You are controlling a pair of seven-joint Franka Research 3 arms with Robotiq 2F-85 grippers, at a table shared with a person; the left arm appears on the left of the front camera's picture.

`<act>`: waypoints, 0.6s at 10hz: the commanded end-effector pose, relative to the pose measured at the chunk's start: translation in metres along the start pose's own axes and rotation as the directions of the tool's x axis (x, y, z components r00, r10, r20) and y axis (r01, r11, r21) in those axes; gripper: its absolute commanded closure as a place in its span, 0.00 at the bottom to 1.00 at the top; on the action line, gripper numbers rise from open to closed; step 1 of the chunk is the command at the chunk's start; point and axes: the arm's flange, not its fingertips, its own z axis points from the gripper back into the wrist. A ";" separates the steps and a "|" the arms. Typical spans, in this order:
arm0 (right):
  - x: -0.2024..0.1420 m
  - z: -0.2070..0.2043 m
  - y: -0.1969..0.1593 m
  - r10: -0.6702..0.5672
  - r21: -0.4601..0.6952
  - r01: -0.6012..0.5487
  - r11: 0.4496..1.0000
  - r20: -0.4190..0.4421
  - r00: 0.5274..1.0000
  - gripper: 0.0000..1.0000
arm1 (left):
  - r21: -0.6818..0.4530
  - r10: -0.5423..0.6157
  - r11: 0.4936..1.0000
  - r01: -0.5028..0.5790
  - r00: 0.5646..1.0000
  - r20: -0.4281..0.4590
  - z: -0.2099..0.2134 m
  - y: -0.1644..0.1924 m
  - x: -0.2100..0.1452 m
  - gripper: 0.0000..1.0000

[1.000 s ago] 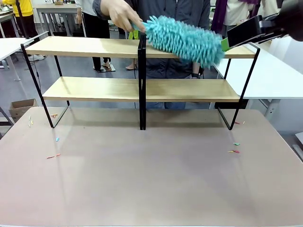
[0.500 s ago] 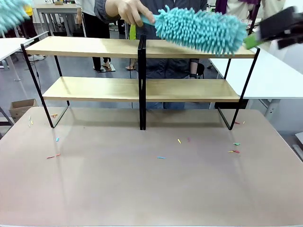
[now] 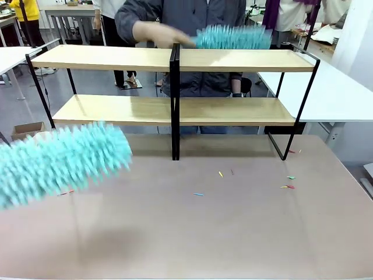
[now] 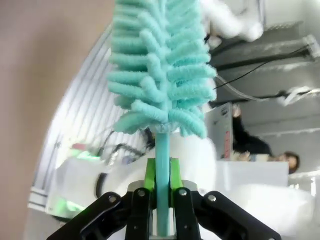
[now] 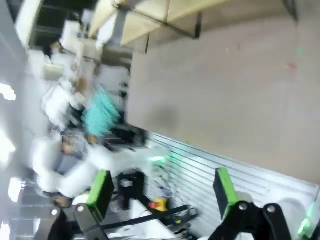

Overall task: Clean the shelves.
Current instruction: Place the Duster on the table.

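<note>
The shelves [image 3: 175, 111] stand across the far half of the brown table, two wooden tiers on a black frame, and show again in the right wrist view [image 5: 150, 20]. A person's hand [image 3: 157, 34] holds a fluffy teal duster [image 3: 233, 38], blurred, behind the top right board. A second teal duster [image 3: 58, 160] hangs blurred over the table's left front. My left gripper [image 4: 162, 175] is shut on that duster's thin teal handle [image 4: 162, 150], its head [image 4: 160, 65] pointing away. My right gripper [image 5: 162, 192] is open, its green pads wide apart around nothing.
Small coloured scraps lie on the table [image 3: 221, 233]: some near the middle [image 3: 220, 173], some at the right [image 3: 288, 186], some at the left [image 3: 65, 192]. White tables [image 3: 326, 87] flank the shelves. People stand behind.
My left duster swung from the upper left down over the table's left front. My right gripper left the front view. The person's duster shifted behind the top board. New scraps appeared mid-table.
</note>
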 end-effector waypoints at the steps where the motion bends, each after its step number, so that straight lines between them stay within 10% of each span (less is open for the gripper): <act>1: 0.012 -0.010 -0.049 -0.151 0.095 0.147 0.985 0.043 0.988 0.00 | 0.108 -0.002 0.994 0.017 0.990 -0.142 -0.029 0.032 0.001 0.87; 2: 0.004 -0.027 -0.059 -0.169 -0.159 0.207 0.965 0.220 0.961 0.00 | 0.148 0.080 0.984 -0.098 0.989 0.123 -0.009 0.036 0.006 0.87; 3: 0.003 0.003 -0.035 -0.096 0.048 0.095 0.994 0.017 0.995 0.00 | 0.047 -0.001 0.999 0.005 0.996 -0.084 -0.021 0.020 0.005 0.87; 5: 0.014 0.008 -0.062 -0.171 -0.007 0.172 0.985 0.092 0.981 0.00 | 0.107 0.041 0.994 -0.035 0.998 -0.050 -0.025 0.039 0.005 0.87; 6: 0.035 -0.033 -0.075 -0.277 -0.013 0.277 0.961 0.000 0.961 0.00 | 0.187 -0.102 0.975 0.116 0.991 -0.085 -0.034 0.044 0.013 0.87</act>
